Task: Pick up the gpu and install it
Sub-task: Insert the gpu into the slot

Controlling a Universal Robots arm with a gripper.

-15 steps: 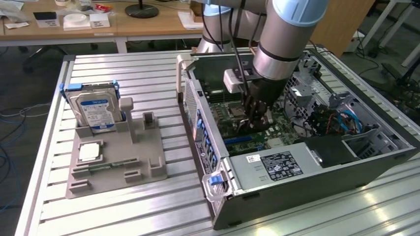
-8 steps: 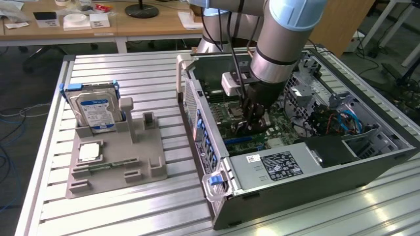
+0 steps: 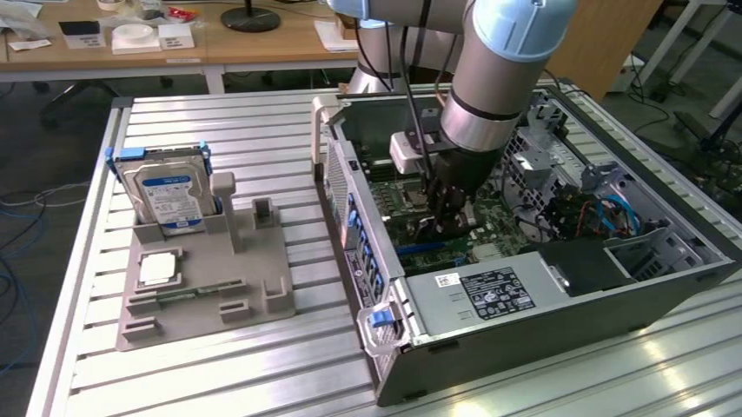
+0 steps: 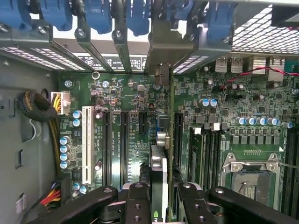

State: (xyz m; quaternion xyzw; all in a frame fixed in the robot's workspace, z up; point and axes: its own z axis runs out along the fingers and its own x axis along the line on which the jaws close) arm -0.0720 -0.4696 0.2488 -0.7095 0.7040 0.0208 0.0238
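Gripper (image 4: 159,196) clamped narrow on the gpu (image 4: 159,170), card held edge-on between its fingers (image 4: 138,203), standing inside the open computer case (image 3: 522,295), over the motherboard (image 4: 121,140) slots.

Surface (image 3: 232,130): ribbed aluminium slats, pale grey.
Desks (image 3: 232,48): light wood, behind the surface, carrying papers, white boxes and a black round lamp base (image 3: 250,17).
Floor (image 3: 35,165): dark grey, loose cables (image 3: 17,204) at the exterior view's left.
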